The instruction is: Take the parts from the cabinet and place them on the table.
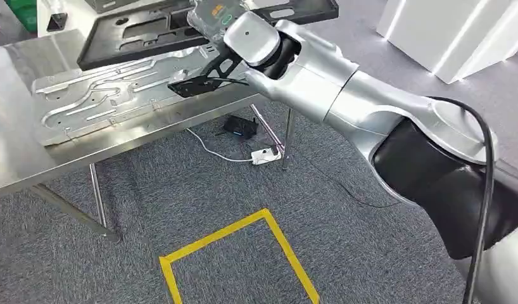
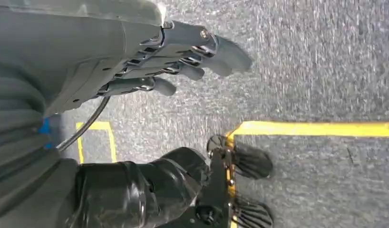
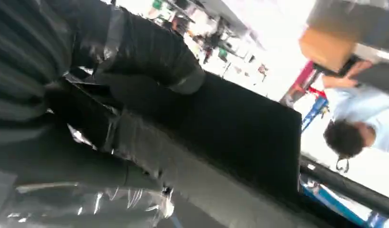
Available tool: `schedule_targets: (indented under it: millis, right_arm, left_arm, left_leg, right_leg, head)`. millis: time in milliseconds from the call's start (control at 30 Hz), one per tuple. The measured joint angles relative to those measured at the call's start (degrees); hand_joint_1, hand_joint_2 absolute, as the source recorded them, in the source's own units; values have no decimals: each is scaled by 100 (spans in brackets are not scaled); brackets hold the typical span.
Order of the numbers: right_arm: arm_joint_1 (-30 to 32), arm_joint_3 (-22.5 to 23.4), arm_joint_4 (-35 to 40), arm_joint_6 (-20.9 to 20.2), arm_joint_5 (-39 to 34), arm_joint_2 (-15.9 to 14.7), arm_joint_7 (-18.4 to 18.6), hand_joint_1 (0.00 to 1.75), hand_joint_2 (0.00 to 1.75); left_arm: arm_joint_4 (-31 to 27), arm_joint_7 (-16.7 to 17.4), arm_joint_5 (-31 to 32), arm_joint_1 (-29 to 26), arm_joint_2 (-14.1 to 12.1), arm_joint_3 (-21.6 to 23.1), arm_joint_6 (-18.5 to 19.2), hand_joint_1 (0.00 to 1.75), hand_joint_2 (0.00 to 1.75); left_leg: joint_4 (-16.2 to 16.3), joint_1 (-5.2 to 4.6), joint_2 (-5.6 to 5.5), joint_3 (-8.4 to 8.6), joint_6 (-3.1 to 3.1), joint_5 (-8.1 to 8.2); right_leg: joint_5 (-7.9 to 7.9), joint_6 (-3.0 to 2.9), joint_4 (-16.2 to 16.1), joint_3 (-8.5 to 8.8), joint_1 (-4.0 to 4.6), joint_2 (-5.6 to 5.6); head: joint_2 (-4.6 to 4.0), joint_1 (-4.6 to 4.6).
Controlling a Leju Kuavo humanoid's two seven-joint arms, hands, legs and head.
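Grey carpet (image 1: 180, 190) with yellow tape (image 1: 244, 234) filled the lower frame. Left hand (image 2: 183, 61) hung over that carpet, fingers apart, holding nothing. Farther up, the steel table (image 1: 16, 126) carried a silver panel (image 1: 104, 101). At top centre, the right hand (image 1: 209, 22) gripped a black tray (image 1: 149, 31), raised and tilted over the table.

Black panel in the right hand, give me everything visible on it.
The flat black moulded panel looks like matte plastic, long and rectangular, with recessed channels, cut-outs and a raised rim. It is held tilted over the steel table, above the stamped silver metal sheet lying there. The right hand grips its near edge. The right wrist view shows its dark, plain surface close up.
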State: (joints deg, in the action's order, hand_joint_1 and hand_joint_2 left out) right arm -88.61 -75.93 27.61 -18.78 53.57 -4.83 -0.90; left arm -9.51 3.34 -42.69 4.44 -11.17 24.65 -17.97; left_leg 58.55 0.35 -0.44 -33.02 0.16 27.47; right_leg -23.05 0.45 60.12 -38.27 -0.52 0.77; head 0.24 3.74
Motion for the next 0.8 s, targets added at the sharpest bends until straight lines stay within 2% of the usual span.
schedule_targets:
  millis: [33,100,133,167,233,267,300,333,400,433,467,533,567,600,633,667,733,767,800]
  right_arm:
    - [17,0,-9,-11,-7,-2,4,175,175]
    - [9,2,-20,-20,-9,-9,28,175,175]
    - [-2,4,-24,-18,-9,-9,39,175,175]
    - [-13,4,-24,-17,-9,-9,42,175,175]
    - [18,4,-24,-20,-9,-9,37,175,175]
    - [45,4,-24,-22,-9,-9,37,175,175]
    - [63,4,-24,-24,-9,-9,37,175,175]
    - [68,4,-24,-28,-9,-9,37,175,175]
    - [55,4,-24,-26,-5,-9,37,175,175]
    - [53,4,-24,-26,2,-9,39,175,175]
    - [39,4,-24,-28,13,-9,42,175,175]
    - [51,2,-26,-55,50,-11,39,175,175]
    - [51,2,-26,-61,72,-11,39,175,175]
    - [43,2,-24,-63,83,-13,37,175,175]
    - [41,2,-24,-68,92,-15,37,175,175]
    - [21,2,-24,-72,100,-15,40,175,175]
    - [38,2,-24,-81,103,-13,39,175,175]
    - [75,0,-24,-83,105,-11,37,175,175]
    - [103,0,-26,-87,120,-17,29,175,175]
  left_arm:
    - [0,-2,-4,-7,7,0,-2,0,175]
    - [0,-4,-11,-18,11,4,0,0,175]
    - [0,-7,-11,-20,17,4,0,0,175]
    - [0,-7,-11,-13,17,4,0,0,175]
    - [0,-9,-11,-9,20,4,0,0,175]
    - [0,-9,-11,-14,26,4,0,0,175]
    - [0,-7,-11,-18,31,7,0,0,175]
    - [0,-7,-13,-18,33,9,0,0,175]
    - [0,-7,-22,-19,31,9,-2,0,175]
    - [2,-4,-31,-23,26,9,-7,0,175]
    - [4,4,-31,-14,26,11,-9,0,175]
    - [4,7,-35,10,22,13,-22,0,175]
    - [4,11,-42,-1,11,13,-24,0,175]
    - [4,13,-46,-7,11,15,-26,0,175]
    - [4,9,-44,-15,15,15,-24,0,175]
    - [4,11,-46,-12,15,15,-26,0,175]
    - [4,11,-46,-9,15,15,-22,0,175]
    - [4,11,-46,-8,17,15,-17,0,175]
    - [4,13,-48,-8,22,17,-11,0,175]
  left_leg:
    - [-36,12,-3,11,-24,13]
    - [16,28,11,0,-93,110]
    - [235,33,19,-89,-115,187]
    - [621,33,20,-296,-136,319]
    - [1588,33,20,-891,-152,589]
    - [1809,33,20,-1085,-139,561]
    - [1750,32,19,-1150,-116,388]
    - [1448,25,19,-1082,-83,114]
    - [407,-15,19,-701,6,-563]
    - [160,-73,89,-562,67,-578]
    - [33,-121,95,-489,93,-549]
    - [-15,-144,76,-485,126,-481]
    - [-52,-148,53,-475,145,-479]
    - [-177,-69,38,-375,176,-512]
    - [-247,-82,15,-293,179,-508]
    - [-255,-78,3,-256,208,-490]
    - [-249,-76,-57,-196,238,-426]
    - [-246,-67,-96,-160,240,-396]
    - [-229,-57,-108,-125,227,-358]
  right_leg:
    - [-29,-43,12,9,18,2]
    - [-48,-105,-35,76,-16,4]
    - [-74,-145,-42,106,-16,5]
    - [-94,-173,-41,131,-14,8]
    - [-161,-202,-41,205,16,20]
    - [-196,-208,-41,252,34,27]
    - [-236,-211,-40,311,50,31]
    - [-279,-211,-40,372,62,34]
    - [-378,-203,-43,519,70,34]
    - [-416,-194,-64,559,68,9]
    - [-428,-167,-64,554,91,27]
    - [-437,-119,-95,540,58,2]
    - [-445,-91,-129,559,57,-20]
    - [-498,-56,-123,540,80,-24]
    - [-547,-40,36,523,64,-28]
    - [-685,-24,361,353,64,-31]
    - [-988,13,1269,-185,35,-30]
    - [-1035,31,1588,-418,15,-32]
    - [-919,51,1625,-529,-4,-31]
  head:
    - [0,7]
    - [0,2]
    - [0,-13]
    - [0,-22]
    - [0,-20]
    - [0,-17]
    - [0,-15]
    - [0,-17]
    - [0,-13]
    - [0,-6]
    - [0,-31]
    - [0,-28]
    - [0,-33]
    - [0,-22]
    - [0,-6]
    - [0,-2]
    - [0,9]
    - [0,9]
    - [0,13]
